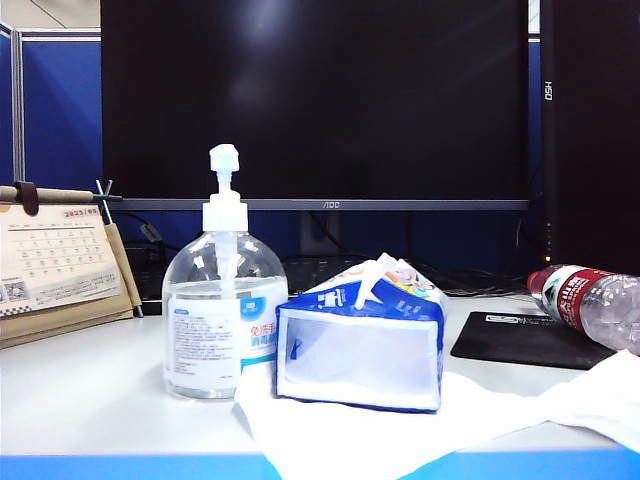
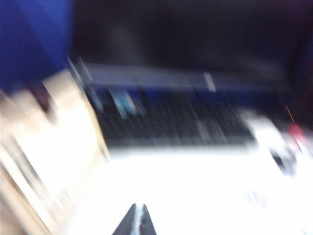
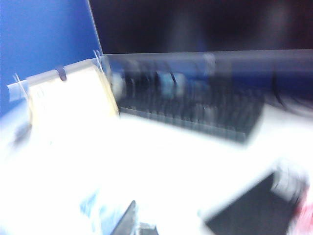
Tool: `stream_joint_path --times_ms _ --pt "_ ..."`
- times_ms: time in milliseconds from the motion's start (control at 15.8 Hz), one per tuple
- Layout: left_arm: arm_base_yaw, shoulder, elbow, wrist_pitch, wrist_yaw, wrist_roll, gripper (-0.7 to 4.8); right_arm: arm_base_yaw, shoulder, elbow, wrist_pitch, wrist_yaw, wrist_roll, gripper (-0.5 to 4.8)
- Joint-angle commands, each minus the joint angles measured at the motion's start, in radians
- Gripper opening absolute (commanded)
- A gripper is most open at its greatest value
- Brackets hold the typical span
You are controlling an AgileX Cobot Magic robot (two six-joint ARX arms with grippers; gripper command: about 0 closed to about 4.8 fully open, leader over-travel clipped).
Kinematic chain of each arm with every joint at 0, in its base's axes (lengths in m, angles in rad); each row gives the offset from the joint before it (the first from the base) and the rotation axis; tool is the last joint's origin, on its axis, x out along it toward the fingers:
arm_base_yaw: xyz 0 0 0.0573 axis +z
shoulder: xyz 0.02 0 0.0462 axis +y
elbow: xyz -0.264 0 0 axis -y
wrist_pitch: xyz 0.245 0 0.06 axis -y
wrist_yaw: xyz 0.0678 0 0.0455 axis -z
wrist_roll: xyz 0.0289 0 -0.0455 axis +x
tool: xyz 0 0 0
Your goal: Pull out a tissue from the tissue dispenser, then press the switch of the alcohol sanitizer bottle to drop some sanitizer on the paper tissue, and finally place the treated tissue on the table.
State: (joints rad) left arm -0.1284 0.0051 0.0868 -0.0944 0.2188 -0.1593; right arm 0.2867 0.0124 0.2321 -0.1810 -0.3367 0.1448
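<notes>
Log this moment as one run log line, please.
left gripper: shut, empty, above table | right gripper: shut, empty | tissue dispenser: beside alcohol sanitizer bottle | switch: untouched

An office desk: a dark monitor [image 1: 315, 100], keyboard [image 3: 195, 115], desk calendar [image 1: 55, 260] and blue partition [image 1: 60, 105].

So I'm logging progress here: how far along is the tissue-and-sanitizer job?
A white sheet lies on the table under and before the tissue dispenser; whether it is the treated tissue, I cannot tell. Nothing is in hand: the left gripper is shut and empty, the right gripper too, and neither arm shows near the alcohol sanitizer bottle. What is left is unclear.
</notes>
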Motion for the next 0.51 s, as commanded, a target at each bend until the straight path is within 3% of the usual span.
stream_joint_path --times_ms 63,190,380,507 --pt "0.001 -0.001 -0.076 0.000 0.074 -0.064 -0.05 0.001 -0.003 -0.113 0.195 0.096 0.130 -0.01" --pt "0.001 -0.001 -0.077 -0.021 0.072 -0.027 -0.05 0.001 -0.005 -0.198 0.199 0.103 0.129 -0.01" --pt "0.001 0.013 -0.076 -0.065 0.054 0.033 -0.05 0.000 0.002 -0.230 0.034 0.286 0.080 -0.01" --pt "0.001 0.019 -0.077 -0.069 -0.001 0.066 -0.05 0.000 0.002 -0.230 0.045 0.317 -0.006 -0.01"
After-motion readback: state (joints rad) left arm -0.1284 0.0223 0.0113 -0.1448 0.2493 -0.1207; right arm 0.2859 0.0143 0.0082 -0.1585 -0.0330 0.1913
